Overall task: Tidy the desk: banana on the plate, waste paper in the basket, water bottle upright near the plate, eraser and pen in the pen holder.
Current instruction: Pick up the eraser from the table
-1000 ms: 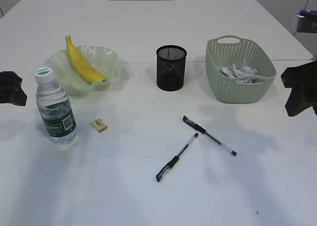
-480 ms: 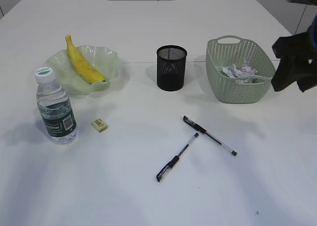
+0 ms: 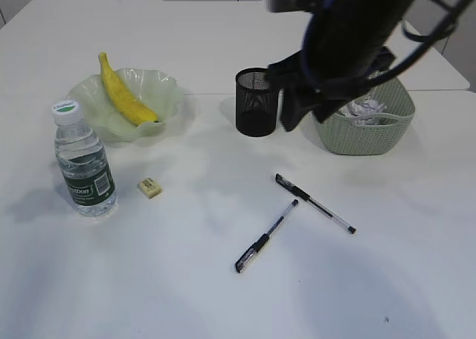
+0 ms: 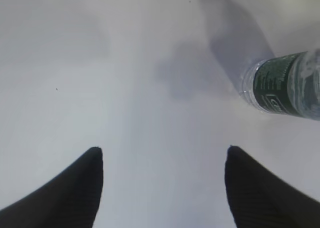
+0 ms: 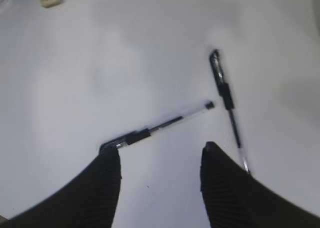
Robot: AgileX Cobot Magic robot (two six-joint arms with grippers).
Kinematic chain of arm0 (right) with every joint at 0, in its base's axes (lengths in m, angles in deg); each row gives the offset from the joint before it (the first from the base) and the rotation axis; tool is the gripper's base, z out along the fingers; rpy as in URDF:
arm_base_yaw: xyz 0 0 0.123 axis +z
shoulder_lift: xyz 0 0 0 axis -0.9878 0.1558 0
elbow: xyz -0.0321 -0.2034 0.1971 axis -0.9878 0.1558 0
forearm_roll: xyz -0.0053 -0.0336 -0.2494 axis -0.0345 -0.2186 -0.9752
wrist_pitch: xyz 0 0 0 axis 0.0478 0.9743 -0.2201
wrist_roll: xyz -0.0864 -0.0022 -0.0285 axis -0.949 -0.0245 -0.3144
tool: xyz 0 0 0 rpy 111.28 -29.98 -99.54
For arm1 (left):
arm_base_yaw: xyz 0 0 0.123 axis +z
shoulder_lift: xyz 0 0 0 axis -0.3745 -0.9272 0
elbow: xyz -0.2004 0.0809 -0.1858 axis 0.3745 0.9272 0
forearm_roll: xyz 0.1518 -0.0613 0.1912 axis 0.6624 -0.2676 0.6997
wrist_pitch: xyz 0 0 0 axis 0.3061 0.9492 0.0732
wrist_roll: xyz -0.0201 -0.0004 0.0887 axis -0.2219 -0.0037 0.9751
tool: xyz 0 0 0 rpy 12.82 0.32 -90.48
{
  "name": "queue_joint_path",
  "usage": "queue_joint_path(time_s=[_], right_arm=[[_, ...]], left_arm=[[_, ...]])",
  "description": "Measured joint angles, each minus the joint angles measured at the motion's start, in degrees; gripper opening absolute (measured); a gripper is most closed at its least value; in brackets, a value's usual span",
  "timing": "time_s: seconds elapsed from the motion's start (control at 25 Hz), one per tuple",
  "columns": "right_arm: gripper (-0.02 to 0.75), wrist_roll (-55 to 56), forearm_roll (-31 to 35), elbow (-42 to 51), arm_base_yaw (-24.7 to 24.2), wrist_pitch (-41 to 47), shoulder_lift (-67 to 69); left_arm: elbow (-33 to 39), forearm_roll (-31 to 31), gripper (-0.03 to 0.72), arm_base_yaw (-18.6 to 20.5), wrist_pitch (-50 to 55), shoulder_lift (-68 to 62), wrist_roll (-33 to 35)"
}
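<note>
Right jaws (image 5: 160, 160) released, empty, sweeping left high above two pens (image 3: 266, 236) (image 3: 314, 203) on worktop (image 3: 186, 279). Left jaws (image 4: 162, 160) released beside upright water bottle (image 3: 82, 160). Eraser (image 3: 149, 187) unstowed; pen holder (image 3: 257, 101) waits.

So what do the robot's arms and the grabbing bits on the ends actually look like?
The right arm is bulky and black, with thin black cables looping off it and a grey block at its top. The right gripper has two black tapered jaws with finely ribbed faces. The left gripper has matching pointed black jaws, also ribbed.
</note>
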Motion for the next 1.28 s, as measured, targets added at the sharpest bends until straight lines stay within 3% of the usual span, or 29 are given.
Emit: queue_joint_path(time_s=[0.28, 0.6, 0.88, 1.28], right_arm=[[0.387, 2.7, -0.2, -18.7, 7.7, 2.2, 17.5], [0.387, 4.7, -3.3, -34.0, 12.3, 2.4, 31.0], [0.387, 5.4, -3.9, -38.5, 12.8, 2.6, 36.3], [0.387, 10.4, 0.7, -41.3, 12.8, 1.4, 39.6]], left_arm=[[0.0, -0.5, 0.537, 0.0, 2.8, 2.4, 1.0], [0.0, -1.7, 0.536, 0.0, 3.3, 3.0, 1.5], [0.0, -1.9, 0.536, 0.0, 3.3, 3.0, 1.5], [0.0, -2.0, 0.536, 0.0, 3.2, 3.0, 1.5]])
